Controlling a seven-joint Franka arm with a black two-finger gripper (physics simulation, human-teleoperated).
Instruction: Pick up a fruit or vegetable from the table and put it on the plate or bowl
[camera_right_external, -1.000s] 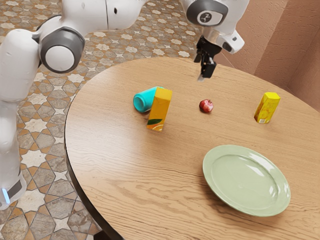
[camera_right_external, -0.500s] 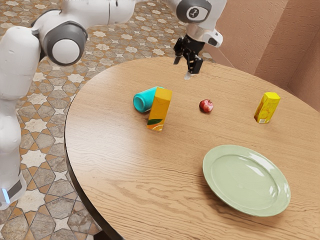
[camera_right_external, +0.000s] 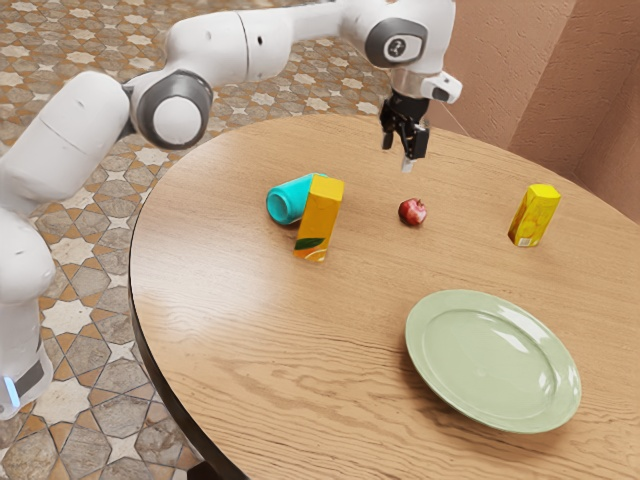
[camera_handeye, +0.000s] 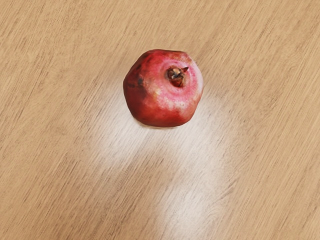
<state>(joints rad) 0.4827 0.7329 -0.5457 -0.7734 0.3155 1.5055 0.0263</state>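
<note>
Patterned floor tiles and terracotta walls frame a round wooden table (camera_right_external: 250, 330), where the Franka arm's black gripper (camera_right_external: 405, 148) hangs in the air with its fingers (camera_right_external: 411, 158) apart and nothing between them. Below the fingertips, and not in contact with them, a red pomegranate (camera_right_external: 412, 211) sits on the bare wood; the wrist view looks down on its crown (camera_handeye: 163, 87) from nearly overhead. The pale green plate (camera_right_external: 493, 360) lies empty, well apart from the fingers and beyond the fruit. A teal cup (camera_right_external: 290, 198) on its side, an orange juice carton (camera_right_external: 320, 218) and a yellow carton (camera_right_external: 534, 215) stand off to either side of the fingers. By all appearances this is the approach to the pick: next, the hand would need to descend until the fingers straddle the pomegranate, then close on it.
</note>
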